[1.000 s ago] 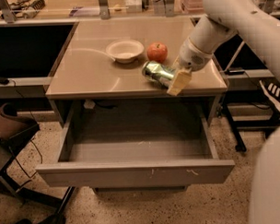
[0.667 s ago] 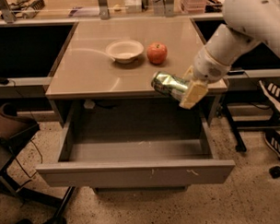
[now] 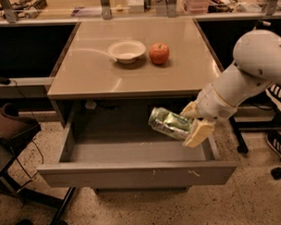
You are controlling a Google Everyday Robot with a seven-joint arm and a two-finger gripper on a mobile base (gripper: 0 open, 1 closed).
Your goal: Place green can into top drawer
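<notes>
The shiny green-and-silver metal drink can (image 3: 167, 123) hangs tilted on its side in the air, over the right part of the wide grey top drawer (image 3: 133, 175), which stands pulled open. The pale two-finger end effector (image 3: 188, 127) is clamped on the can's right end, one finger above and one below, on a white arm (image 3: 250, 73) reaching in from the drawer's right. Above the drawer, the tan surface (image 3: 93, 74) carries a round white bowl (image 3: 127, 51) and a red apple (image 3: 159, 53).
</notes>
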